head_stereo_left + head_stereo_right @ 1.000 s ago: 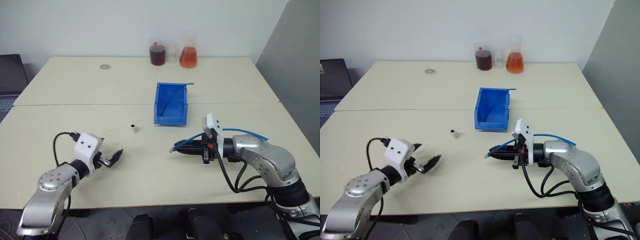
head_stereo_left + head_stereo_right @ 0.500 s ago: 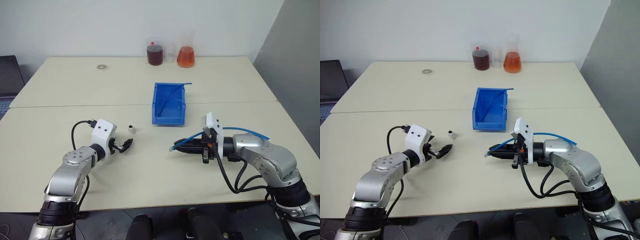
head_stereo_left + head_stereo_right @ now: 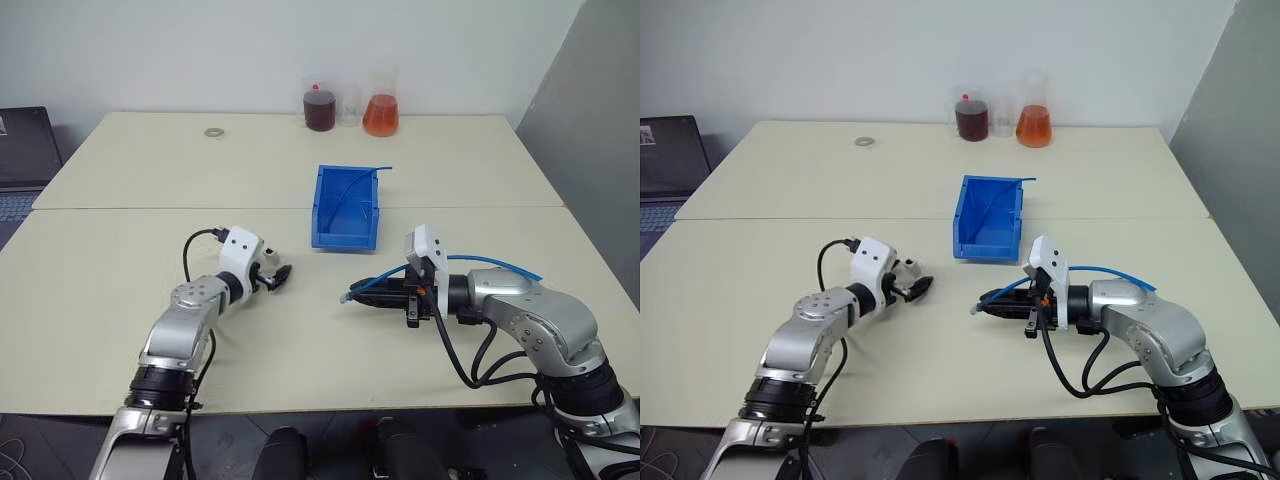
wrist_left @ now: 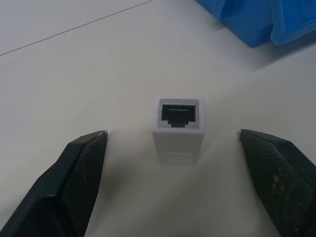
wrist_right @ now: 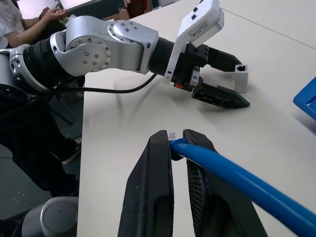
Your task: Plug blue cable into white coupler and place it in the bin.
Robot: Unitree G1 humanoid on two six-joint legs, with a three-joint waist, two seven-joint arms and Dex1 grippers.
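- Since a second ago the left gripper has swung in from near the desk's left front toward the middle, and its fingers now stand to either side of the white coupler; the right arm has kept its place.
- Left gripper: wide open, holding nothing, a clear gap showing between each finger and the coupler.
- White coupler: upright on the desk, socket facing the wrist camera, a little left of the bin's front end and well back from the desk's front edge.
- Right gripper: closed on the blue cable just behind its clear plug, which pokes out past the fingertips toward the left gripper.
- Blue cable: loops back from the closed fingers over the right forearm, above the desk's right front part.
- Bin: sits near the desk's centre, beside the seam between the two tabletops, with a thin blue wire arching inside it.
- Two flasks, one dark red and one orange, stand at the far edge; a small ring lies toward the far left corner.
- A person shows off past the desk in the right wrist view.
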